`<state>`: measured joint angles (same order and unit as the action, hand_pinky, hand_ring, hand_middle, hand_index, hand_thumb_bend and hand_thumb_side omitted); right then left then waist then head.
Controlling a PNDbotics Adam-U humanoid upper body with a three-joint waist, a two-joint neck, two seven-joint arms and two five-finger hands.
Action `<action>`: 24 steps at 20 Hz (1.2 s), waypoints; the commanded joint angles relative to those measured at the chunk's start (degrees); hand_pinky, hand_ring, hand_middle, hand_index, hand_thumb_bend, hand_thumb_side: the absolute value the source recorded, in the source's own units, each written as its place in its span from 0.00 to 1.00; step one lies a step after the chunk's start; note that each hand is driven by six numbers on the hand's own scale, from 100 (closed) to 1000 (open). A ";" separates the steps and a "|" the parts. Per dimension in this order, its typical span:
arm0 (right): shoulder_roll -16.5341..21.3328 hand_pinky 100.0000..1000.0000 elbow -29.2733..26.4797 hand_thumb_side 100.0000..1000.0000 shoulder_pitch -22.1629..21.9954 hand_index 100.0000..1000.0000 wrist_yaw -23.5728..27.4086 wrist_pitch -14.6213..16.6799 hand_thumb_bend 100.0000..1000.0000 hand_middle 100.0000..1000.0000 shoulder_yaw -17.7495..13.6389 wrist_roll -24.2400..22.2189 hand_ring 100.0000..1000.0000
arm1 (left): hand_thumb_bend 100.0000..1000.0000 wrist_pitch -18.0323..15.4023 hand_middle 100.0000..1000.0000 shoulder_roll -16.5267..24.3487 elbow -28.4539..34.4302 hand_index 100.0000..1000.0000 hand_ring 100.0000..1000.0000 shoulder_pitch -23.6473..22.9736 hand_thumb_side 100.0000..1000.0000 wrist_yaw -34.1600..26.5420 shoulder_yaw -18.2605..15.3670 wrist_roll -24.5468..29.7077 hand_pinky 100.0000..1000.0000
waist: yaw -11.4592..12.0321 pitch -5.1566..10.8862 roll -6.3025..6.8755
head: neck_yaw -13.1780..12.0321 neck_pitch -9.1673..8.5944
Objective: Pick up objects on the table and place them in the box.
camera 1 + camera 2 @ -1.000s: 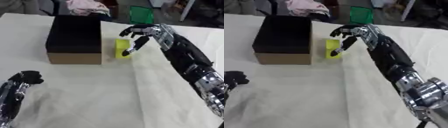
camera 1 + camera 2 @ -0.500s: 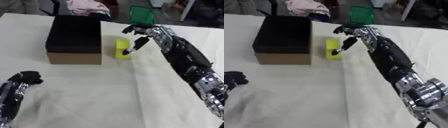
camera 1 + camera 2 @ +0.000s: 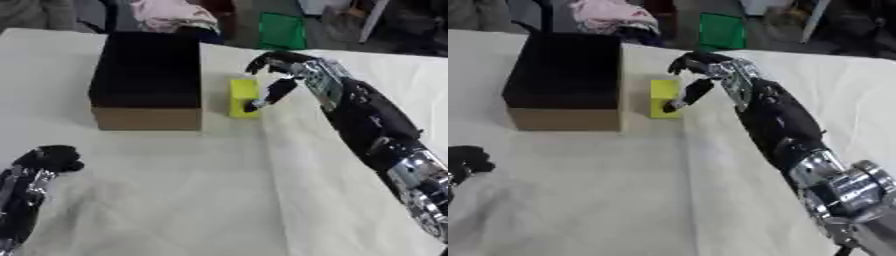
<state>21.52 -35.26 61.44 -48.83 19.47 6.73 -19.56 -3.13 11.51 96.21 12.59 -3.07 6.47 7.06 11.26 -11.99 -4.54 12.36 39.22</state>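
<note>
— Right hand [image 3: 282, 75] is up in the upper middle of the frame, fingers arched over the yellow block [image 3: 244, 98] and the thumb reaching down to its near face. It looks half open to me, closing in but not yet wrapped round anything.

— And the block itself?

— Standing on the desk [image 3: 219, 190], just beside the right wall of the box [image 3: 147, 82], which sits in the upper left. I can see that the block doesn't touch the box but leaves a clear gap.

— So what could go wrong?

— Only the thumb seems to be on it. If the fingers come down on the far side while the block is this near the box, they may catch the box wall and shove the block flat against it, or tip it over. I'd also guess the cloth on the desk could wrinkle under a sideways push and drag the block along.

— Anything else nearby?

— Beyond the desk, at the top edge, a green thing [image 3: 282, 31] and some pink cloth [image 3: 171, 12], both well apart from the work. Left hand [image 3: 48, 159] rests in the lower left corner, open, holding nothing.
</note>
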 commanded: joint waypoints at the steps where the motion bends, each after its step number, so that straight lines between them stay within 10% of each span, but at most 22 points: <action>1: 0.48 0.78 -0.47 0.40 0.95 0.76 0.49 0.36 0.64 0.63 -0.20 0.79 0.86 | 0.40 -0.07 0.52 0.02 1.07 0.63 0.55 0.71 0.64 -0.12 -0.04 -0.08 0.67 | 0.05 0.85 0.37 | 0.30 -0.56; 8: -0.11 0.74 -1.26 0.34 1.03 0.60 2.12 0.64 0.54 0.45 -0.04 3.31 0.79 | 0.40 -0.05 0.52 -0.04 1.03 0.63 0.55 0.68 0.64 -0.14 -0.05 -0.09 0.67 | 0.18 0.95 0.36 | 0.40 -0.60; 24: 2.57 0.66 -9.57 0.09 2.69 0.55 13.70 -1.09 0.44 0.36 0.70 11.57 0.73 | 0.40 -0.05 0.52 0.03 0.91 0.63 0.55 0.18 0.63 -0.11 -0.20 -0.26 0.67 | -0.44 1.71 0.37 | 0.20 -0.41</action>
<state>21.88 -42.80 62.55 -36.54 18.60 7.63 -8.90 -3.11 11.08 96.21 12.52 -3.07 6.47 7.02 10.92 -11.42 -4.54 12.65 39.21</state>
